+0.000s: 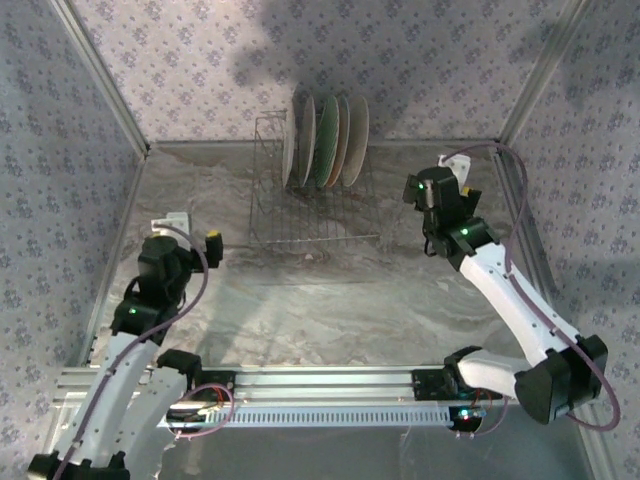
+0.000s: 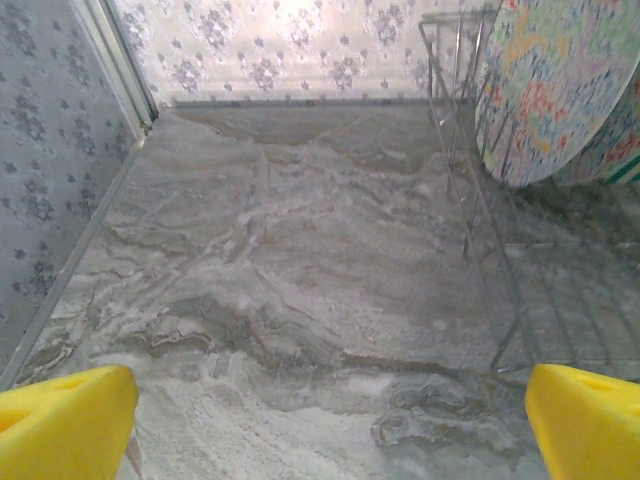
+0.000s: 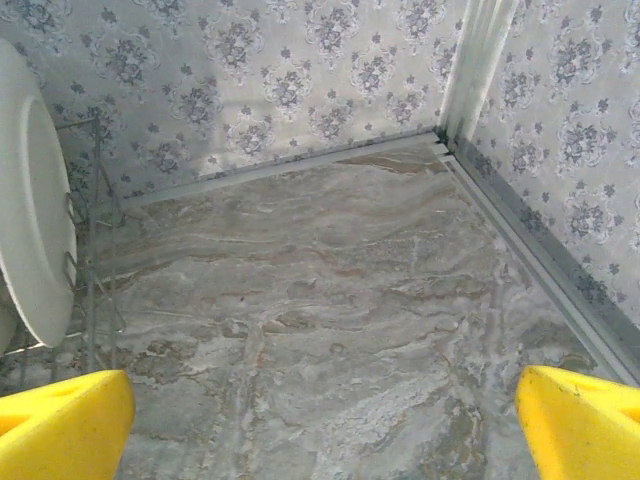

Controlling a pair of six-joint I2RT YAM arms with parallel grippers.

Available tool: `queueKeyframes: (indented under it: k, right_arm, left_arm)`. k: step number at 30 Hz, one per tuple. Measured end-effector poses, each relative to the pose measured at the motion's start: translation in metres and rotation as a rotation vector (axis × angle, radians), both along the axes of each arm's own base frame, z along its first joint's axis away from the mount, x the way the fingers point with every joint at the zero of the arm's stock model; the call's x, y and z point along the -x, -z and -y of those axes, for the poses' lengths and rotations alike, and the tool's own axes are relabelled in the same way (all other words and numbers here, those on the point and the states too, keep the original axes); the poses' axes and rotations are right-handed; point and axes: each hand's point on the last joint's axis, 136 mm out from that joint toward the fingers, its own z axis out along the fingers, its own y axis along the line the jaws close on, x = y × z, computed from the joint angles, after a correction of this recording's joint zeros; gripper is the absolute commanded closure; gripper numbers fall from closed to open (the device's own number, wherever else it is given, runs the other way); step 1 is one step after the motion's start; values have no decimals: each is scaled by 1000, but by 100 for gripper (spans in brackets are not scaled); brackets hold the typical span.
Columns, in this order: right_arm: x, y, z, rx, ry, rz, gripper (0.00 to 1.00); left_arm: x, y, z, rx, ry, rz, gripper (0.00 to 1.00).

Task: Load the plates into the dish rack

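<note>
both claws are spread wide with nothing between their jaws. the left gripper (image 1: 192, 232) sits at the left of the table, well apart from the rack. the right gripper (image 1: 445, 172) sits toward the back right corner, near the rack's right side.

flowered walls (image 1: 200, 60) close in the back and both sides. the marbled grey table (image 1: 320, 300) lies bare between the arms.

the wire rack (image 1: 310, 215) stands at the back centre, close to the rear wall. the plates (image 1: 325, 140) stand on edge in its far end, packed close in a row, faces turned sideways. its near half holds nothing.

in the left wrist view the rack (image 2: 480, 210) rises at the right, with a mosaic plate (image 2: 560, 80) upright in it. in the right wrist view a pale plate (image 3: 30, 200) stands at the left edge, against the wires.

yellow fingertips (image 2: 65, 425) frame the lower corners of the left wrist view, far apart over bare table. the right wrist view shows the same wide-set fingertips (image 3: 580, 420).
</note>
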Motion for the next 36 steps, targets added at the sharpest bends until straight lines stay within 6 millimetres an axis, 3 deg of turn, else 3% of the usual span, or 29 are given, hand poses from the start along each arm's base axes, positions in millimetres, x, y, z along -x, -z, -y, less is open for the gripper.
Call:
queueKeyframes:
  k: [5, 16, 28, 36]
  right_arm:
    - [5, 14, 14, 5, 14, -18, 0]
    - [24, 31, 31, -12, 9, -6, 0]
    - [22, 42, 27, 23, -82, 26, 1]
    - [23, 60, 28, 41, -90, 19, 0]
  left_arm:
    - [-5, 37, -2, -35, -3, 12, 1]
    - [-30, 73, -16, -95, -94, 46, 1]
    - [-73, 128, -31, -120, -114, -50, 1]
    - [-104, 144, -34, -80, -75, -55, 1]
